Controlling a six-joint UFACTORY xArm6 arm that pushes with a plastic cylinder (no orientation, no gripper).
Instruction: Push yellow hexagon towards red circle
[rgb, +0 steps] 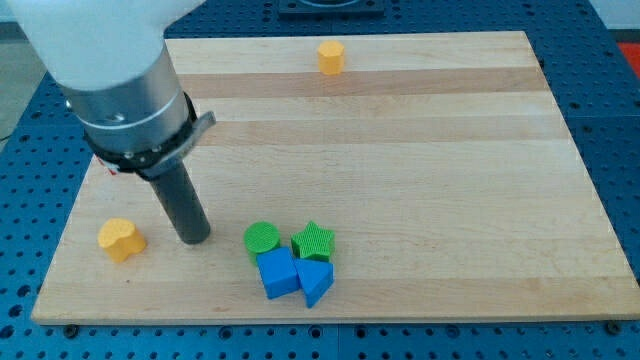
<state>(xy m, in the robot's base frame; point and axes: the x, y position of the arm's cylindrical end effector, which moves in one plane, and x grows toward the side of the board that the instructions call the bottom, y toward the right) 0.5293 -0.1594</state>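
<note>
The yellow hexagon (331, 57) sits near the board's top edge, a little left of the middle. My tip (194, 240) rests on the board at the lower left, far below and left of the hexagon. A small red sliver (112, 170) shows at the arm's lower left edge; the arm hides the rest, so its shape cannot be made out. The tip is below and to the right of that sliver.
A yellow heart-like block (121, 239) lies just left of the tip. To the tip's right is a cluster: a green circle (262, 238), a green star (313, 241), a blue cube (277, 272) and a blue triangle (315, 283). The wooden board (430, 150) ends just below them.
</note>
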